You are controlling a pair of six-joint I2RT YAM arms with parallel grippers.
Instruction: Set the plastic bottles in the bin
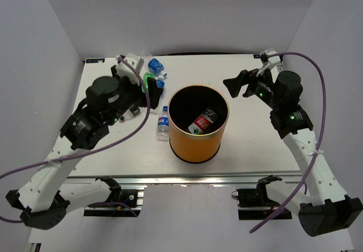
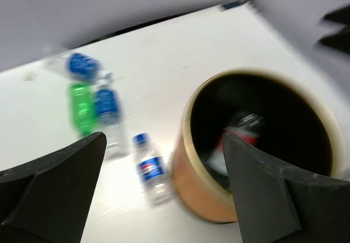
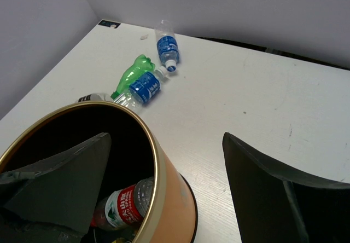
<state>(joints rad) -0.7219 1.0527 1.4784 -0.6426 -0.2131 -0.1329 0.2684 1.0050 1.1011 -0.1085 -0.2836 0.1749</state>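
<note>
The orange bin [image 1: 199,145] stands mid-table with a red-labelled bottle [image 1: 204,120] lying inside; it also shows in the right wrist view [image 3: 127,206]. A small blue-labelled bottle [image 1: 163,123] lies just left of the bin and shows blurred in the left wrist view [image 2: 150,169]. A green bottle [image 1: 148,81], a blue-labelled one [image 1: 160,84] and another further back [image 1: 156,66] lie at the back left. My left gripper [image 1: 146,96] is open and empty above these, facing the bin [image 2: 188,128]. My right gripper [image 1: 237,85] is open and empty, right of the bin's rim [image 3: 156,161].
A dark-capped bottle [image 3: 93,97] lies well to the left of the bin, beneath my left arm. White walls enclose the table on the left, back and right. The left wrist view is motion-blurred.
</note>
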